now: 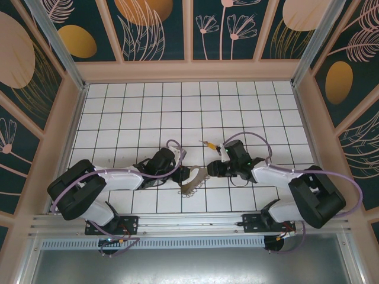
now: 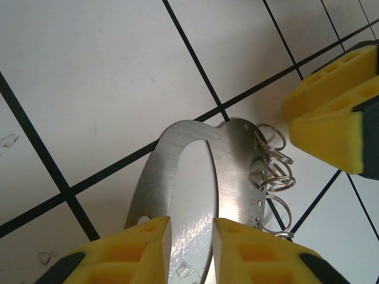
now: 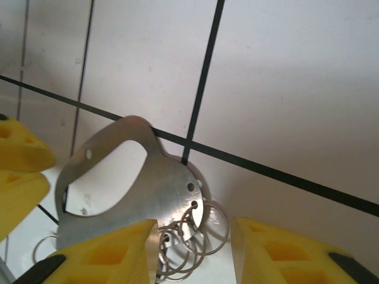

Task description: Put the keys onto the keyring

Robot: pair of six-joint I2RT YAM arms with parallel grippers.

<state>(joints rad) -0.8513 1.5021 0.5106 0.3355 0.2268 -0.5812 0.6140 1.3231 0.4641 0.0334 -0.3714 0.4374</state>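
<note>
The keyring (image 2: 234, 165), a slotted steel plate with small rings along one edge, sat between the two grippers at the near side of the white tiled table (image 1: 142, 106). Open tile ran beyond it to the beige walls (image 1: 189, 71). The left gripper (image 2: 192, 231) had its jaws narrowly apart over the plate's near end, grip not determinable; the right gripper (image 3: 195, 236) stood spread about the rings, an orange-headed key (image 1: 207, 142) just beyond it.

The top view is bright and even, with the light coming from above. The arms (image 1: 118, 177) throw only weak, soft shadows on the white counter (image 1: 148, 106). In the left wrist view a strong white glare lies on the shiny keyring (image 2: 237, 171). In the right wrist view it throws a soft grey shadow, and the counter looks dimmer at the right.
</note>
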